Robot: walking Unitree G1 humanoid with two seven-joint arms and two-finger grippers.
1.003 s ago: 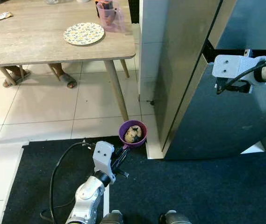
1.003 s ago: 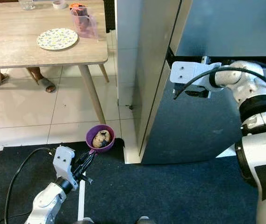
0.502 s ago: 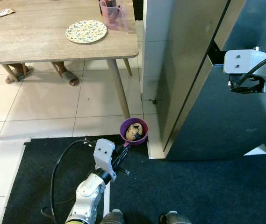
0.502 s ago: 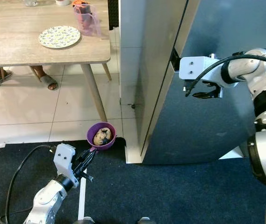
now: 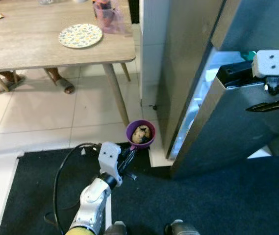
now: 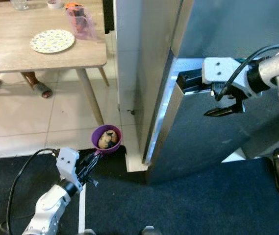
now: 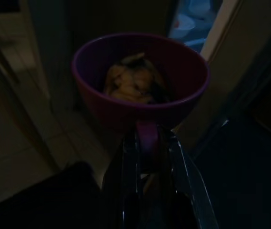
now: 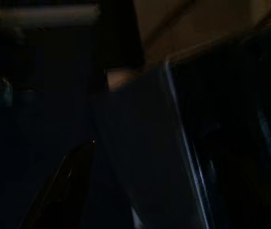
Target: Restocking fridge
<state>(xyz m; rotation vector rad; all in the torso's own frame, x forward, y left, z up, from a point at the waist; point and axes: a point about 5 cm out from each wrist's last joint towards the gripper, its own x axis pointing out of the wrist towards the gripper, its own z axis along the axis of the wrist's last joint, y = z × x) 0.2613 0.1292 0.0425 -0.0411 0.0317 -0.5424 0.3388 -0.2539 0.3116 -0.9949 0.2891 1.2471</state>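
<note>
Low by the fridge door (image 6: 213, 142), the left gripper (image 5: 129, 157) has its jaws clamped on the purple cup's (image 5: 140, 133) handle; the right gripper (image 6: 226, 110), jaws spread open, rides the part-open door's top edge. Next: swing it wider, then lift the cup inside.

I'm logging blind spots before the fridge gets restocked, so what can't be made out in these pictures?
- Fridge interior: hidden behind the barely open grey fridge door, head views.
- Food in the purple plastic bowl: too small and too dark to identify.
- Right end effector: right wrist view too dark to show its grip.

Matt pale wood-grain table (image 5: 36, 46); glossy purple plastic cup (image 5: 140, 135); smooth brushed-metal fridge door (image 5: 237, 125); matt dark rough carpet (image 5: 217, 205); glossy cream floor tiles (image 5: 56, 117).
</note>
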